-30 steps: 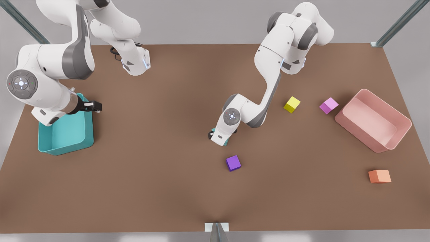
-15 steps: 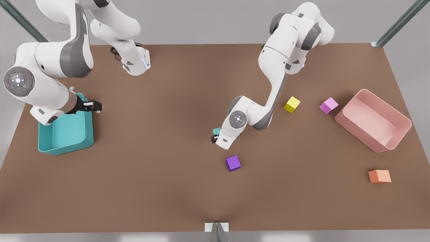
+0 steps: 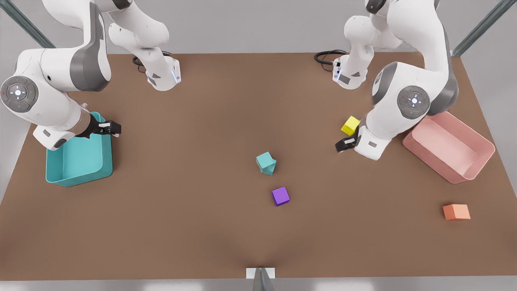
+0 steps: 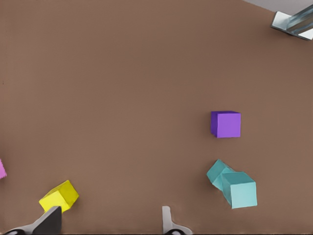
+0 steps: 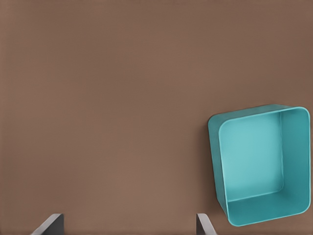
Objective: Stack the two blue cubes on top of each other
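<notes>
Two small matte teal cubes sit near the middle of the brown table (image 3: 194,226), one on top of the other. The upper teal cube (image 3: 265,160) is turned at an angle to the lower teal cube (image 3: 269,169) and sits off-centre, so part of the lower one shows past its edge. A small purple cube (image 3: 280,195) lies near the pair, apart from them.

The left gripper (image 3: 343,144) hangs at the front view's right, just beside a small yellow cube (image 3: 350,125) and near a large pink open bin (image 3: 468,161). In its wrist view its fingers (image 4: 49,221) stand wide apart and hold nothing. The right gripper (image 3: 110,128) waits over the rim of a large teal open bin (image 3: 76,171) at the front view's left; its fingers (image 5: 51,223) are also spread, with nothing between them.

The stack looks made, so the step in hand appears to be clearing away. Doing it well means lifting the left arm off without sweeping the yellow cube and staying well clear of the skewed stack, which a light knock might topple. A small orange cube (image 3: 456,211) and a pink cube (image 4: 1,169) lie well apart from the work.
</notes>
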You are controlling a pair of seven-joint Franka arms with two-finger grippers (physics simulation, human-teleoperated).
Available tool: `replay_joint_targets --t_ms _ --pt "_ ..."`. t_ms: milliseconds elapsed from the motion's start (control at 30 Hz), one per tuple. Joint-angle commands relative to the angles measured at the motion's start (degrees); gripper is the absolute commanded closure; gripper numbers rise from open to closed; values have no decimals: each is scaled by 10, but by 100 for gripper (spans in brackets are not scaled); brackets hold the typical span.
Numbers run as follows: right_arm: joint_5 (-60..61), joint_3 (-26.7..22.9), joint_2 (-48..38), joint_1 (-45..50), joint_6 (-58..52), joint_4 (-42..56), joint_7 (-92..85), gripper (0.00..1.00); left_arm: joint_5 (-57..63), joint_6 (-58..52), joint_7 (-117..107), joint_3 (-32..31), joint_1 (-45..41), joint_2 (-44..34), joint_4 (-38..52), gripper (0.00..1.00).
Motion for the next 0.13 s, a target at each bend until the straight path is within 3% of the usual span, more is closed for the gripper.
replay_joint_targets --t_ms 0,100 --pt "-1 0 -1 0 1 0 -3 0 42 -108 354 -19 27 -27 -8 0" --pt "-1 0 0 0 1 0 -4 0 41 -109 353 -19 24 -26 -9 0"
